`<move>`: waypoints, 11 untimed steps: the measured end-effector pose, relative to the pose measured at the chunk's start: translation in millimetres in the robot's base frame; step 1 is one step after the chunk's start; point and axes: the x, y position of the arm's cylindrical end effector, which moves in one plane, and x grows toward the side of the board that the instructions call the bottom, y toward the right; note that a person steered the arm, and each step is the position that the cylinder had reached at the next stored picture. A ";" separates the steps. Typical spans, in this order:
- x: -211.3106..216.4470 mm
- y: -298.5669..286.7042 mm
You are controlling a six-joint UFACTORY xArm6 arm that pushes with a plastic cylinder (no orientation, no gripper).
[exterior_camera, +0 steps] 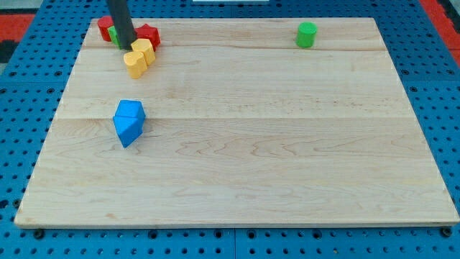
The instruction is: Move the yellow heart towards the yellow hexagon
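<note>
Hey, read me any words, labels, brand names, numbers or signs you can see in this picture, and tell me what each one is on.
None: no readable text, number or sign shows anywhere.
The wooden board is bare wood grain.
The yellow blocks, blue blocks, red blocks and green block are plain coloured, unmarked.
My tip and its dark rod carry no label.

- One camera view only; it looks down at a slant from beyond the near edge of the wooden board [237, 144]
- It stands back enough to hold the whole board; blue pegboard [29, 79] borders every side
</note>
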 end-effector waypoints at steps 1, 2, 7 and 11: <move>33.6 35.0; 64.3 63.4; 36.9 -86.7; 106.0 90.8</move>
